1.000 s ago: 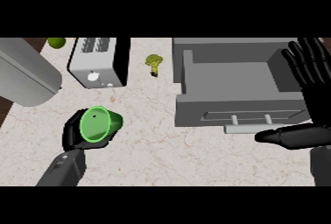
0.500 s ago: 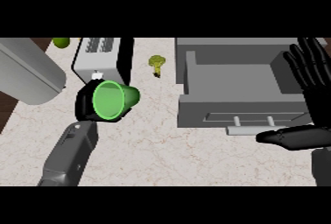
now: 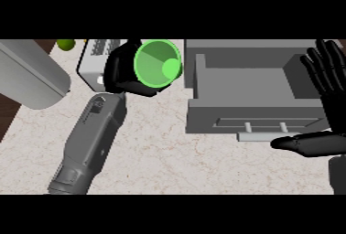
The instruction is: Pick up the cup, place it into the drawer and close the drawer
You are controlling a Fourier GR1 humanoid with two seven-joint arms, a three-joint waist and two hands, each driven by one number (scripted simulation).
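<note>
Just left of the open drawer (image 3: 256,87), left hand's (image 3: 125,68) fingers curled round a tilted bright-green cup (image 3: 157,64).

One head view — steeply down, close over the counter (image 3: 169,155).

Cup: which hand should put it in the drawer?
Left. The left hand already curls round the cup, just beside the open drawer. The right hand rests open at the drawer's far side.
</note>
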